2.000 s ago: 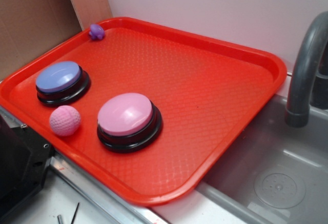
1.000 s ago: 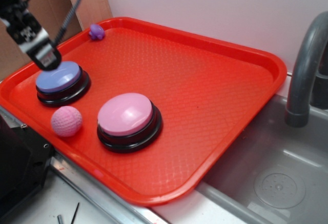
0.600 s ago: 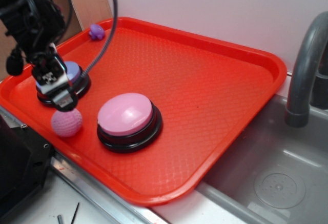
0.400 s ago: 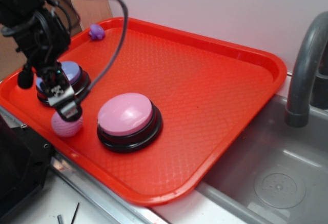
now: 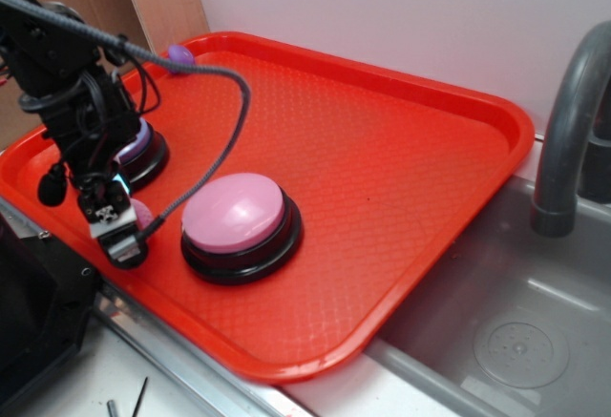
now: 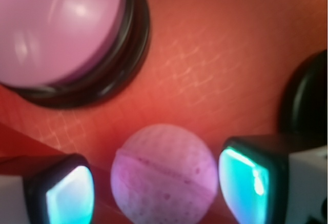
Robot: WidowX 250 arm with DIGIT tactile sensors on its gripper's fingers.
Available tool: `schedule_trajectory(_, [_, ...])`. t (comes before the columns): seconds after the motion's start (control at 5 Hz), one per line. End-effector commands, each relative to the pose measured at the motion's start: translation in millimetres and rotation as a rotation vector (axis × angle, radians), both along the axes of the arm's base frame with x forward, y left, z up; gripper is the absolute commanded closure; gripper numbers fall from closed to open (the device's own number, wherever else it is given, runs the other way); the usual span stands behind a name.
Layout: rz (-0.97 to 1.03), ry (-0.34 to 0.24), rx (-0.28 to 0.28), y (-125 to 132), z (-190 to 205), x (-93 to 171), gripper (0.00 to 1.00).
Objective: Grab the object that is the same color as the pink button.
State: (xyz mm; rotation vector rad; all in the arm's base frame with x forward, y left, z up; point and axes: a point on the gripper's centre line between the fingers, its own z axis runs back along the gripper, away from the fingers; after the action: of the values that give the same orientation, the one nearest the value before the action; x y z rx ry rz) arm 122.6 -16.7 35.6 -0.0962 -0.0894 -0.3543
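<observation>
End effector [image 6: 156,183] straddles the dimpled, seamed pink ball [image 6: 164,175].

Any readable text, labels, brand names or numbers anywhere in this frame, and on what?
None can be read.
The pincer carries a small black-and-white patterned patch, not words; too small to make out.
The pink button, pink ball and red tray show no print.
</observation>
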Motion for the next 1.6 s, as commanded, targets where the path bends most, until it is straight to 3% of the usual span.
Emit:
schedule_trajectory(0.0, [0.004,0.021,0.066,7.7,-11.6,-1.7,0.97])
schedule_trajectory(0.4, [0.048,0.015,0.079,9.3,-1.2,-0.5,1.0])
schedule_trajectory(0.6, [0.136,0.005,0.108,3.4,23.8,5.8,1.0])
schedule_trajectory(0.8, [0.247,0.033,0.19,-4.9,57.2,19.4,1.0])
schedule_trajectory(1.0, [0.428,0.058,0.168,-6.5,94.9,37.6,1.0])
schedule_trajectory(1.4, [0.595,0.052,0.076,8.3,150.0,71.4,1.0])
